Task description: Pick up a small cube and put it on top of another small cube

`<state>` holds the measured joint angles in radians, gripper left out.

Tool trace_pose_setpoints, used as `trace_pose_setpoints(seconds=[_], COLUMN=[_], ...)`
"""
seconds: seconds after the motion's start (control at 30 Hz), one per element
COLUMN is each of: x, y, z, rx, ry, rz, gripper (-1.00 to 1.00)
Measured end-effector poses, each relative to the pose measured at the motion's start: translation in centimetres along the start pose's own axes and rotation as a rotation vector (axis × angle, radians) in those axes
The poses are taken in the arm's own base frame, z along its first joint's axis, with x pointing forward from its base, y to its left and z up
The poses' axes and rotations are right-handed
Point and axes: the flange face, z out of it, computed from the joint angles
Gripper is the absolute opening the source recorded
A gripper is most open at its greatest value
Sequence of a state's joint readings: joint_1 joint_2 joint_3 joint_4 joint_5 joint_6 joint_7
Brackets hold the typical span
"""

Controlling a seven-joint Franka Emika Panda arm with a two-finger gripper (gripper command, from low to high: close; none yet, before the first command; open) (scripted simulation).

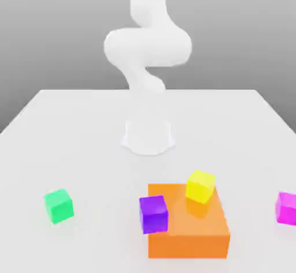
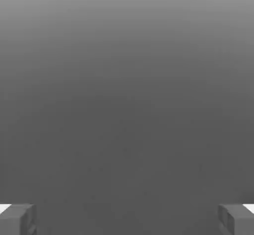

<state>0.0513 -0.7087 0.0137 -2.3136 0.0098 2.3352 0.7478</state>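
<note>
Nearest you in the exterior view sat the big orange block [image 1: 188, 231], with the purple cube [image 1: 153, 213] resting on top at its front corner and the yellow cube [image 1: 200, 186] resting on its top, towards the back. You could judge that block to be the main obstacle, since it took up the middle of the table [image 1: 69, 122].

The small magenta cube [image 1: 287, 208], your likely pick, lay alone at the exterior view's right edge, well apart from the block, so a descent onto it looked unobstructed. The green cube [image 1: 58, 205] lay equally free at the exterior view's left, making it the easier base to stack on.

Farther back, the arm [image 1: 147, 47] rose from its base, folded high above the table. In the hand view the gripper [image 2: 127, 219] had its fingers [image 2: 17, 218] spread wide with nothing between them, presumably readied for the approach.
</note>
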Motion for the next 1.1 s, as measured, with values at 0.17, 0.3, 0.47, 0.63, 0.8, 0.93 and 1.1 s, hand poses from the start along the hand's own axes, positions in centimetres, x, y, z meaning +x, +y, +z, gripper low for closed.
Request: trace_pose_setpoints(seconds=[0.17, 0.3, 0.47, 0.63, 0.8, 0.93, 1.1], x=[-5.3, -11.3, -20.4, -31.7, -41.5, -47.0, -49.0], y=[-3.6, -5.5, -6.6, -6.2, -2.8, 0.2, 2.0], z=[9.7, 16.4, 23.6, 28.7, 32.9, 35.9, 38.6], rx=[-0.031, -0.051, -0.072, -0.082, -0.108, -0.116, -0.117], ry=[-0.160, -0.280, -0.426, -0.572, -0.704, -0.761, -0.765], rz=[-0.205, -0.372, -0.587, -0.829, -1.038, -1.132, -1.138], gripper=[0.00, 0.00, 0.00, 0.00, 0.00, 0.00, -1.00])
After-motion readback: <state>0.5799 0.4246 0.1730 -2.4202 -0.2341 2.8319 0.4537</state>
